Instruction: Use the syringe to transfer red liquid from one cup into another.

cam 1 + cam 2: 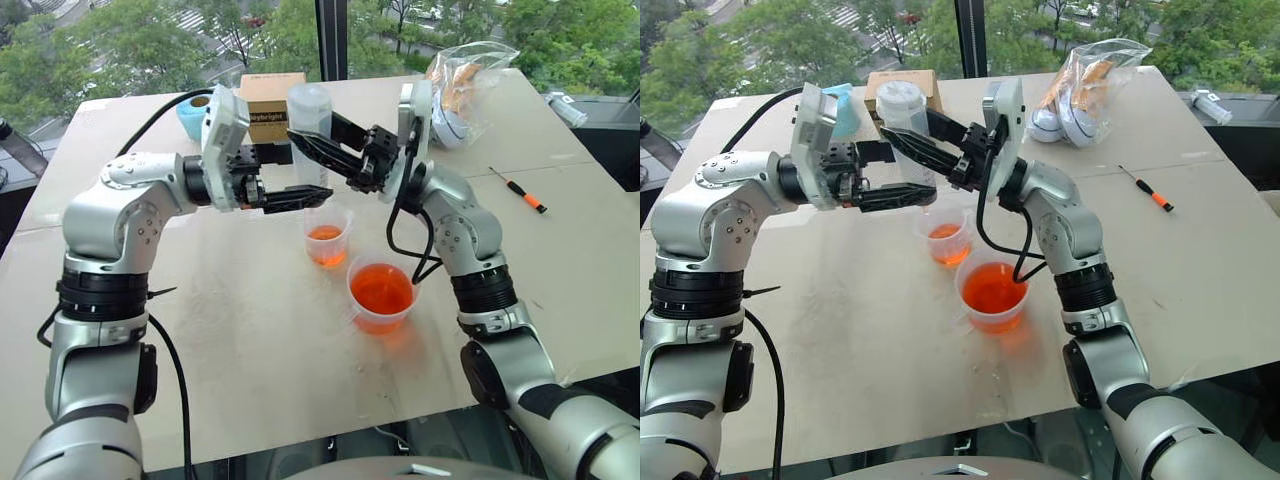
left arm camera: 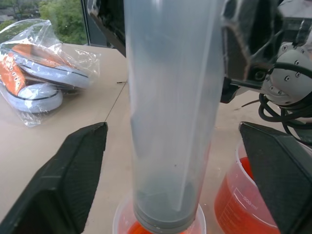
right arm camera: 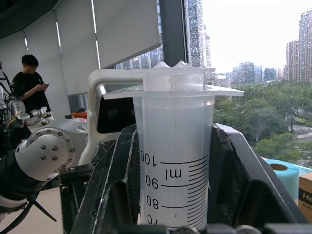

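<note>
From the head camera, the right gripper [image 1: 305, 140] has its black fingers closed around the upper barrel of the syringe [image 1: 309, 125], which stands upright above the smaller cup [image 1: 327, 236]. That cup sits on the bench [image 1: 250, 330] with red liquid [image 1: 325, 240] in its lower part. The larger cup [image 1: 381, 293], well filled with the same orange-red liquid, stands just beside it, nearer the robot and to the right. The left gripper [image 1: 300, 197] reaches in level from the left, its fingers lying by the lower part of the syringe barrel, just above the smaller cup. Farther back on the bench lie a cardboard box [image 1: 272, 104], a blue tape roll [image 1: 192, 115] and a plastic bag [image 1: 465, 85] with shoes in it; an orange-handled screwdriver [image 1: 518, 189] lies apart at the right.

In the left wrist view, the left fingers [image 2: 73, 180] stand spread on either side of the syringe barrel, clear of it and holding nothing. The bottom of the barrel sits over the smaller cup's rim, with the larger cup beside it.

In the right wrist view, the right fingers [image 3: 114, 190] press against both sides of the barrel at its printed graduations, with the flange and plunger top above. A person [image 3: 30, 83] stands in the background.
</note>
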